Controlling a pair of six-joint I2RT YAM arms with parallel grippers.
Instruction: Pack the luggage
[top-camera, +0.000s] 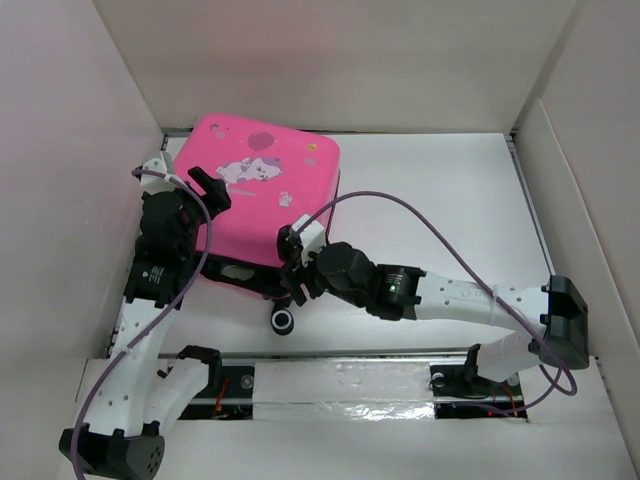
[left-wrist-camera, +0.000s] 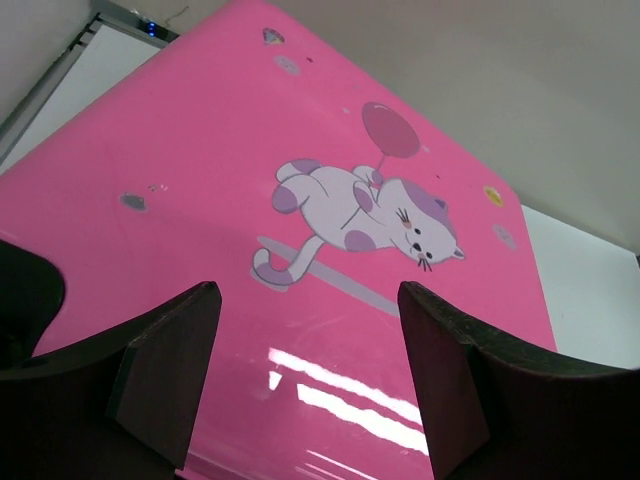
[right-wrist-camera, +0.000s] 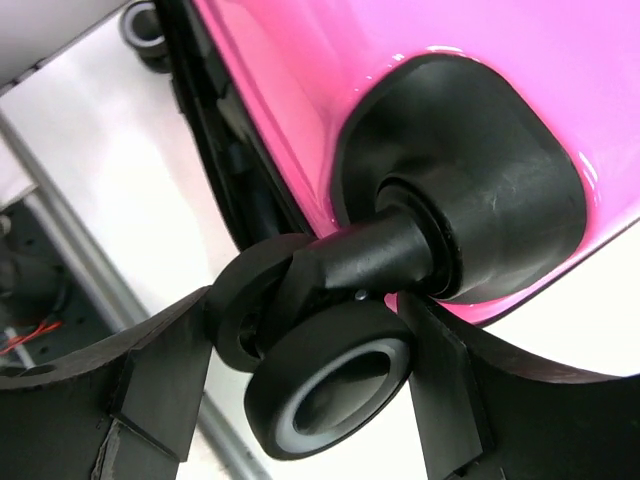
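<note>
The pink luggage (top-camera: 262, 190) lies flat at the back left, cat-and-balloon sticker up, its lid down with a dark gap along the near edge. My left gripper (top-camera: 208, 186) is open over the lid's left edge; in the left wrist view (left-wrist-camera: 308, 292) its fingers straddle bare pink shell (left-wrist-camera: 200, 170) and hold nothing. My right gripper (top-camera: 292, 264) is at the near right corner. In the right wrist view (right-wrist-camera: 305, 300) it is open with a black double caster wheel (right-wrist-camera: 330, 390) between its fingers, which sit close against the wheel's sides.
Another black wheel (top-camera: 284, 320) sticks out at the luggage's near edge, and one shows far off in the right wrist view (right-wrist-camera: 145, 25). White walls (top-camera: 60, 200) close in the table (top-camera: 430, 220) on three sides. Purple cables (top-camera: 420, 215) loop over both arms.
</note>
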